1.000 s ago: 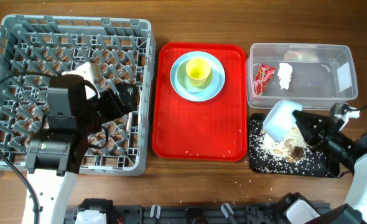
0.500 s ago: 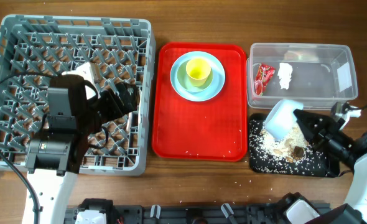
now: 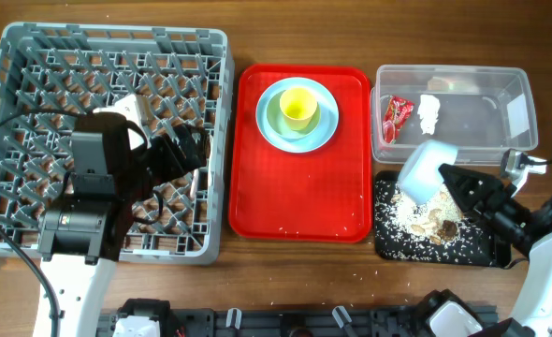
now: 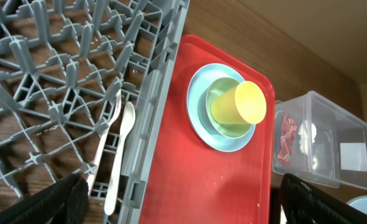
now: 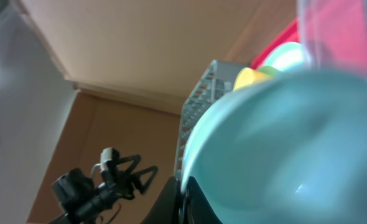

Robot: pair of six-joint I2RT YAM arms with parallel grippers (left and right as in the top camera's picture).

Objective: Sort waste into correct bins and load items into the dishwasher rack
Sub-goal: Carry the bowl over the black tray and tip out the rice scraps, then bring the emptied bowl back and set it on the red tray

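Your small light blue bowl (image 3: 426, 171) tilts, mouth toward seven o'clock, above the black tray (image 3: 496, 251). Your right jaws grip its four-o'clock rim; left jaws gape wide.

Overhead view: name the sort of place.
Probably a robot dish-clearing test station: grey dishwasher rack, red tray of stacked dishes, and the right gripper holding a small light blue bowl over a black tray.

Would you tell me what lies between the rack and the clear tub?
In the overhead view, the red tray lies between them, carrying a stacked plate, green bowl and yellow cup.
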